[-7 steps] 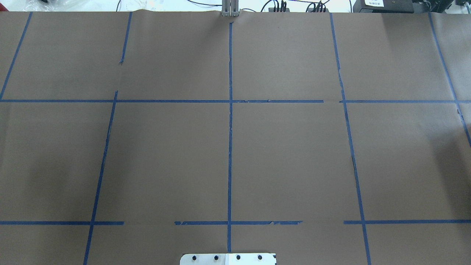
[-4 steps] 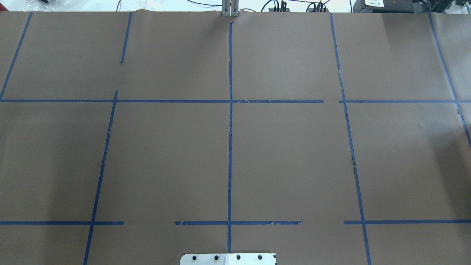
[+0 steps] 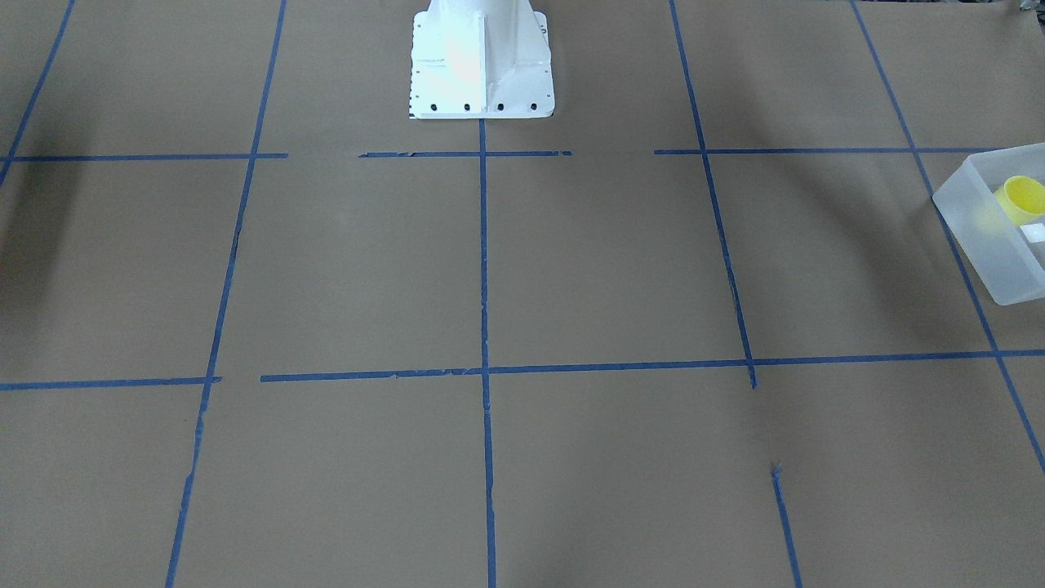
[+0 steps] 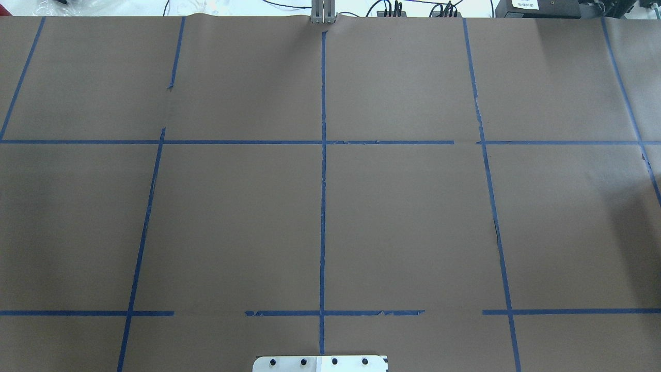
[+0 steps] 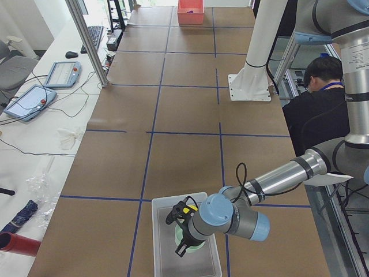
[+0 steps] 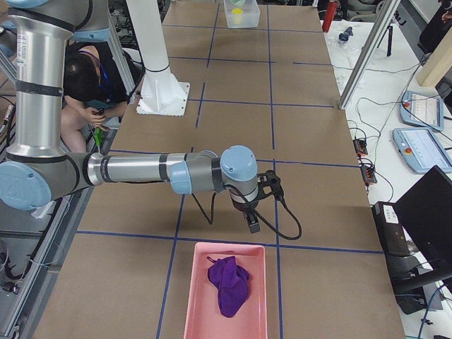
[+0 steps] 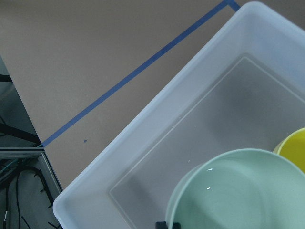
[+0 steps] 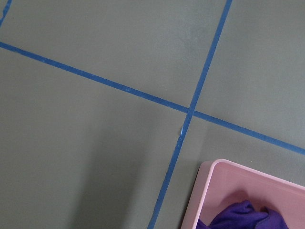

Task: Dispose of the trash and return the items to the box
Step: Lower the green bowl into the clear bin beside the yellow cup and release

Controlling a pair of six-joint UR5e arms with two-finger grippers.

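The box (image 5: 157, 231), a frosted-white bin, stands at the table's end on my left; it also shows in the front view (image 3: 971, 220) and the left wrist view (image 7: 157, 114). The yellow cup (image 7: 293, 148) stands inside it, also seen from the front (image 3: 1020, 198). My left gripper (image 5: 181, 247) is above the box, its fingertips closed on the rim of the mint-green bowl (image 7: 238, 191), which hangs from them. My right gripper (image 6: 253, 224) hangs over bare paper just short of a pink tray; I cannot tell if it is open or shut.
The pink tray (image 6: 194, 296) at the table's right end holds a purple cloth (image 6: 227, 282); both show in the right wrist view (image 8: 214, 191). The white robot base (image 3: 482, 65) stands at mid table edge. A person (image 5: 323, 98) sits behind the robot.
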